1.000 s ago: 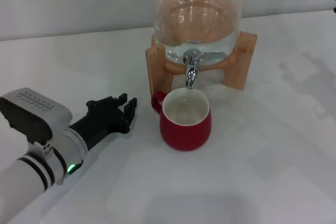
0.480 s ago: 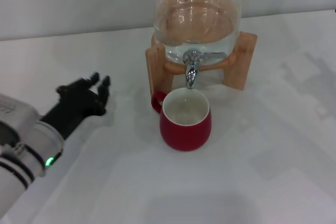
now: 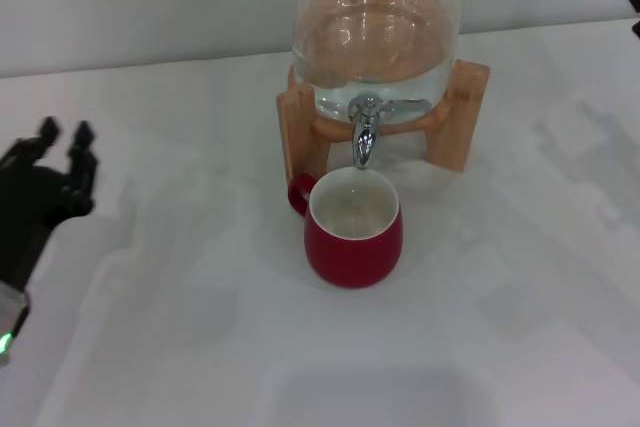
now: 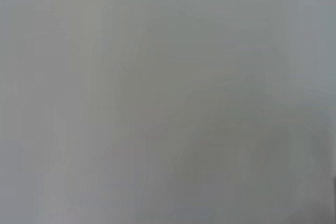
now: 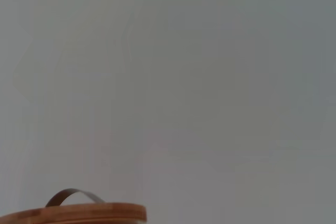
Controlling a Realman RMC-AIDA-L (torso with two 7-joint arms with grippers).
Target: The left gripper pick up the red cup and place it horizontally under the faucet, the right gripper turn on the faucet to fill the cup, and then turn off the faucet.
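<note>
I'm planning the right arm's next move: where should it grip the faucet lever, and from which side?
Grip the faucet by the short lever at its top, probably coming in from the front and above: the glass dispenser stands behind it and the red cup sits under the spout.

I see the red cup (image 3: 354,230) upright on the surface (image 3: 480,327), directly under the faucet (image 3: 364,134) and before the dispenser's stand (image 3: 468,117). The left tool (image 3: 62,162) sits far left, well apart from the cup.

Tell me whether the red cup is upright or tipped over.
Upright. The red cup stands on its base on the table, open mouth up showing its cream inside, directly below the faucet spout.
</note>
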